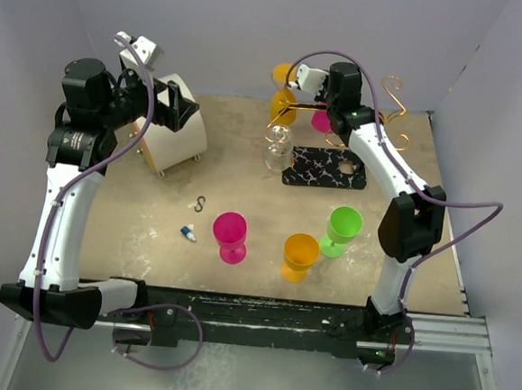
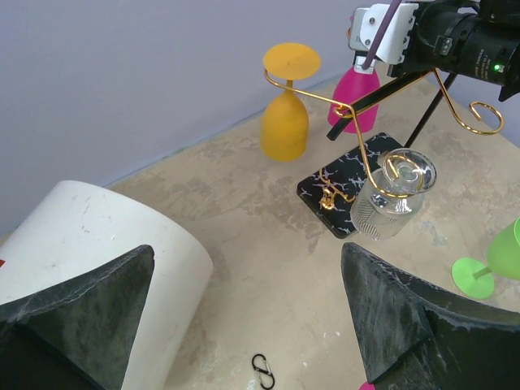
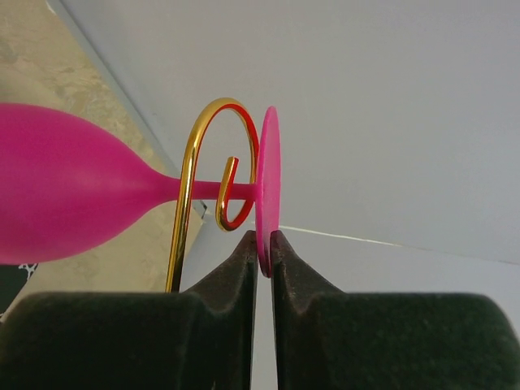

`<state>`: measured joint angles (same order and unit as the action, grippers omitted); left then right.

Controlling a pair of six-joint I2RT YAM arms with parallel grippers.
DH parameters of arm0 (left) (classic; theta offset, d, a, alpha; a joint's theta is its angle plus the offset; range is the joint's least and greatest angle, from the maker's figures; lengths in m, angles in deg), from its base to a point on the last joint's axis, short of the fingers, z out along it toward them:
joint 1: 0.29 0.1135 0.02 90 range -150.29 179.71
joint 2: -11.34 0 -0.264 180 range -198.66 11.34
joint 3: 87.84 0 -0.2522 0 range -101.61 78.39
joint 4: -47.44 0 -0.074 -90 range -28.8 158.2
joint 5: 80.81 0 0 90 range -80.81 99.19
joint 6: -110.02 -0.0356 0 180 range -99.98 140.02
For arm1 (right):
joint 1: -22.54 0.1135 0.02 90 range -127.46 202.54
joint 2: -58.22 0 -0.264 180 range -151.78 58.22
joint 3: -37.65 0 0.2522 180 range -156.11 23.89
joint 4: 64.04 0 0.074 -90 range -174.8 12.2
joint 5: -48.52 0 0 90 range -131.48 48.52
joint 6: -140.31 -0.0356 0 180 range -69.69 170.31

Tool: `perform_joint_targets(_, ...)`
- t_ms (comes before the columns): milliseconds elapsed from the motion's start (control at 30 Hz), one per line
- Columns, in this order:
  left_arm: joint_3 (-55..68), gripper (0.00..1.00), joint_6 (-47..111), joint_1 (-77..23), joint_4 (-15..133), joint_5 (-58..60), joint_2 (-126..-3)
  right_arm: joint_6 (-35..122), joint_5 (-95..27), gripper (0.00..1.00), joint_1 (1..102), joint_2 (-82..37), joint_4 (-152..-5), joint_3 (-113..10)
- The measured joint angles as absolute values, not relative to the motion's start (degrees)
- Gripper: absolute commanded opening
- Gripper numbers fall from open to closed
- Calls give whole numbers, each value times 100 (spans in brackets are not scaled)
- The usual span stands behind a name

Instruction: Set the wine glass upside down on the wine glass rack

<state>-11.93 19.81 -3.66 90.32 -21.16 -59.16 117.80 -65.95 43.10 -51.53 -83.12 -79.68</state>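
The wine glass rack is a gold wire frame (image 1: 393, 90) on a black marbled base (image 1: 326, 169); it also shows in the left wrist view (image 2: 341, 191). My right gripper (image 3: 264, 244) is shut on the edge of the foot of a pink wine glass (image 3: 65, 195). The glass hangs upside down with its stem inside a gold curl (image 3: 199, 138). From above, the right gripper (image 1: 325, 99) sits over that glass (image 1: 322, 120) at the rack's back. My left gripper (image 2: 248, 252) is open and empty, raised at the far left (image 1: 182, 107).
An orange glass (image 1: 285, 88) and a clear glass (image 1: 278, 147) hang upside down on the rack. Pink (image 1: 231, 236), orange (image 1: 299, 255) and green (image 1: 341, 228) glasses stand upright near the front. A white cylinder (image 1: 171, 129), a black carabiner (image 1: 201, 204) and a small blue-white piece (image 1: 188, 234) are at the left.
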Motion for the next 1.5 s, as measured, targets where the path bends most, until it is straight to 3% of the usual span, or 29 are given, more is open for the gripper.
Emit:
perform_joint_targets(633,-1169,99,1981,-366,8943,-2123,-5913,11690,-6626,29,4236,-5002,-8472,-7883)
perform_joint_targets(1300,-769,99,1841,-364,8799,-2116,-5911,11590,-6632,33,3860,-4611,-8557,-7533)
perform_joint_targets(1500,-592,99,1526,-362,8829,-2387,-5889,11273,-6593,43,3683,-4272,-8710,-7509)
